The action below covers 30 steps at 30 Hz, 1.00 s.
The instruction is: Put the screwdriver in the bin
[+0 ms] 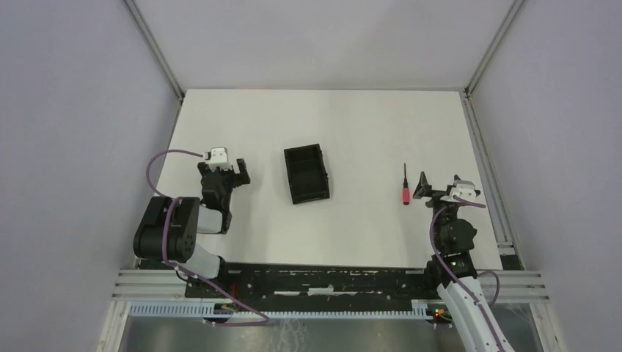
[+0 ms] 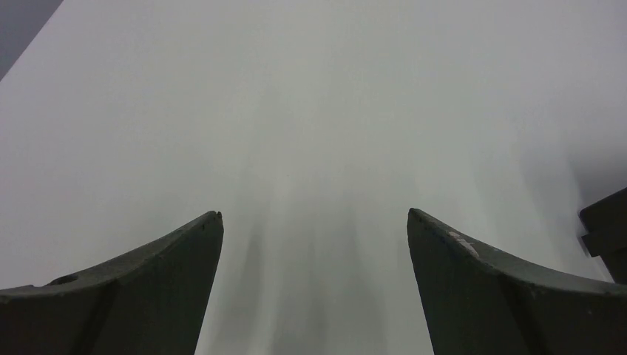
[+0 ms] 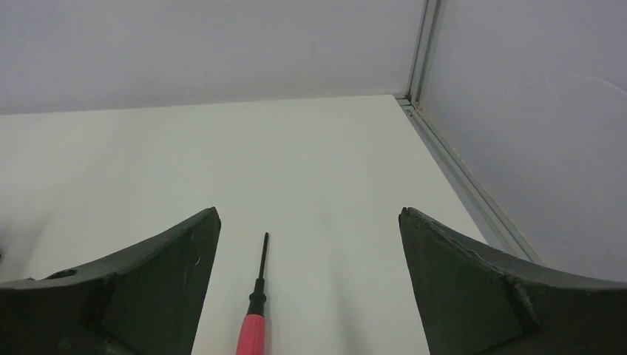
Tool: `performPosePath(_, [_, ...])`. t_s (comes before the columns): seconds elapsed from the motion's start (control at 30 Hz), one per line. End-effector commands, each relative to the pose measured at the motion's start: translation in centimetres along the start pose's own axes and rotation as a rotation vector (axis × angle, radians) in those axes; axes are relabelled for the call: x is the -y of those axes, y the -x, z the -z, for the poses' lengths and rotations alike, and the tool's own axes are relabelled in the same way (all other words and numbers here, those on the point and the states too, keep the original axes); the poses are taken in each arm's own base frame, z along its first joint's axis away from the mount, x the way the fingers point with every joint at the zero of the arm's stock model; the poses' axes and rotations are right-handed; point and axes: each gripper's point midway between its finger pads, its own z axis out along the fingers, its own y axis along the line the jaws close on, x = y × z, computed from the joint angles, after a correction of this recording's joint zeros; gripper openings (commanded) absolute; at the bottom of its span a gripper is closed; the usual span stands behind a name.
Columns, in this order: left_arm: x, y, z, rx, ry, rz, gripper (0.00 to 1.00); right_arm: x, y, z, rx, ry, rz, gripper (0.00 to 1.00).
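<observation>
While the left arm stays low over the white counter [image 1: 352, 125] and the right arm is higher above it, nothing is gripped on either side. At the left, the left fingers [image 1: 240, 176] stand spread wide apart and hold nothing. In the left wrist view they [image 2: 148, 288] frame only bare, blurred counter surface, and a dark edge shows at the right border of that view; I cannot tell what it is.

Near the middle of the counter sits the bin [image 1: 306, 174], a black rectangular tray with low walls and a divider inside. Its long side runs roughly from the near edge to the far edge, turned slightly askew. It lies apart from the left fingers and well apart from the screwdriver [image 1: 404, 185].

Further right, the screwdriver lies flat on the counter, outside the bin. Its thin black shaft points toward the far edge and its red handle [image 3: 251, 336] toward the arm bases.

At the right, the right fingers [image 1: 422, 188] are fully spread and empty. In the right wrist view the screwdriver [image 3: 256, 296] lies between the two fingers [image 3: 155, 288], nearer the one on the left of that view, and touches neither.
</observation>
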Motion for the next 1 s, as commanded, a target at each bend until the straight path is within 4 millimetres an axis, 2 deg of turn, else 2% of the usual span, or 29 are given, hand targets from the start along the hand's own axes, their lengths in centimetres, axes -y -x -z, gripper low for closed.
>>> performPosePath(0.0, [0.1,1.3,-0.3,0.053,-0.004,-0.01,1.0,-0.1,-7.8,1.8,-0.165,0.025,0.053,0.98])
performPosePath(0.13, [0.1,1.4,-0.3,0.053,-0.002,-0.01,1.0,-2.4,-3.9,-0.1,-0.171,0.131,0.048,0.98])
performPosePath(0.2, [0.1,1.3,-0.3,0.053,-0.003,-0.01,1.0,-3.0,-2.2,-1.5,-0.24,0.151,0.066,0.97])
performPosePath(0.27, [0.1,1.4,-0.3,0.054,-0.002,-0.01,1.0,-3.3,-1.1,-3.0,-0.34,0.151,0.091,0.95])
performPosePath(0.33, [0.0,1.3,-0.3,0.053,0.0,-0.01,1.0,-3.4,-1.4,-3.9,-0.493,0.147,0.125,0.94])
performPosePath(0.47, [0.1,1.3,-0.3,0.053,-0.003,-0.011,1.0,-3.5,-4.2,-4.6,-0.801,0.131,0.184,0.9])
performPosePath(0.6, [0.1,1.3,-0.3,0.053,-0.002,-0.011,1.0,-3.8,-8.6,-4.0,-1.021,0.146,0.235,0.86])
performPosePath(0.73, [0.1,1.3,-0.3,0.051,-0.004,-0.011,1.0,-4.5,-11.5,-3.6,-1.116,0.171,0.228,0.82])
performPosePath(0.97, [0.1,1.3,-0.3,0.053,-0.003,-0.011,1.0,-3.4,-16.4,-1.4,-1.238,0.152,0.252,0.78])
